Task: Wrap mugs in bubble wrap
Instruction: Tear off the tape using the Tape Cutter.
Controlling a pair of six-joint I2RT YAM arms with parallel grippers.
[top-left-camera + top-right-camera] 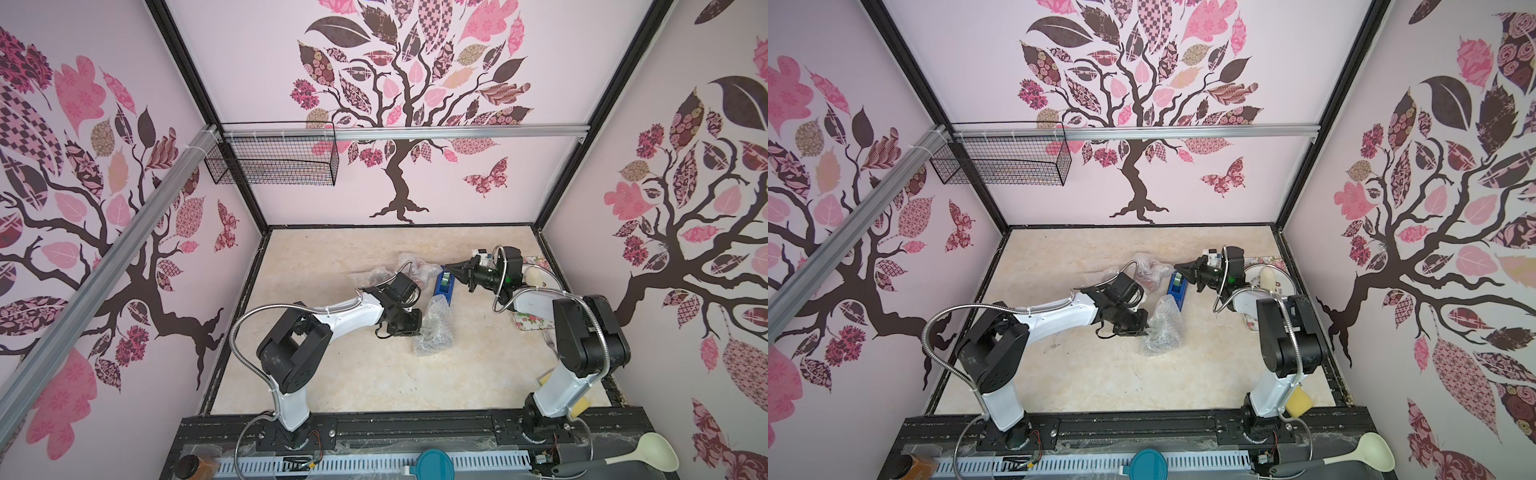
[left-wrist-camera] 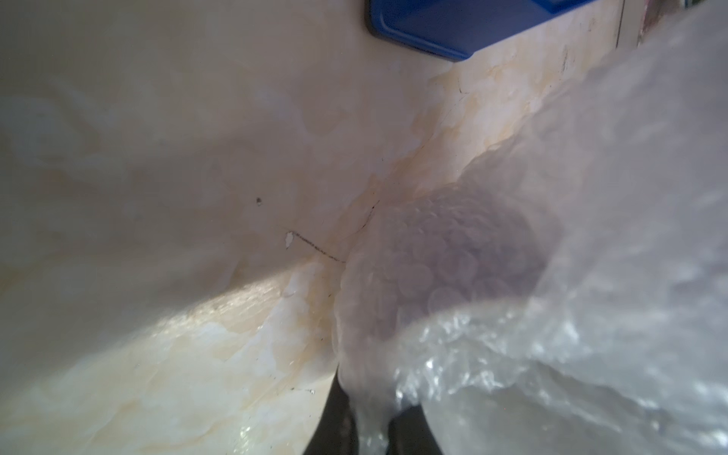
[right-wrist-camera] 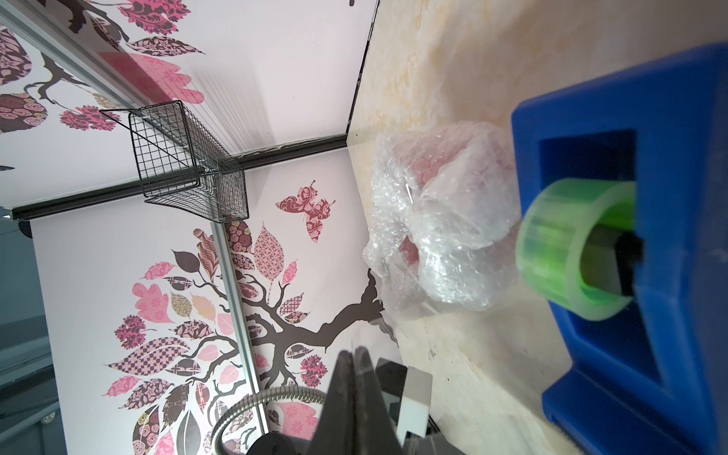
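Observation:
A mug bundled in bubble wrap [image 1: 434,328] [image 1: 1163,328] lies mid-table. My left gripper [image 1: 419,330] [image 1: 1145,331] is at its left edge, shut on a fold of the wrap [image 2: 370,417]. A pale lavender mug [image 2: 445,256] shows dimly through the bubbles. Two more wrapped bundles lie further back: one with red showing inside [image 1: 417,266] [image 3: 433,220], and one [image 1: 372,276] beside my left arm. My right gripper [image 1: 449,266] [image 1: 1179,266] [image 3: 354,356] hovers shut and empty over the back end of the blue tape dispenser [image 1: 442,286].
The dispenser [image 3: 650,236] carries a green tape roll [image 3: 567,252]. A plate [image 1: 540,276] on a floral mat sits under my right arm. A wire basket [image 1: 274,160] hangs on the back left wall. A yellow sponge [image 1: 579,405], a ladle [image 1: 648,455] and a teal lid [image 1: 432,465] lie near the front rail.

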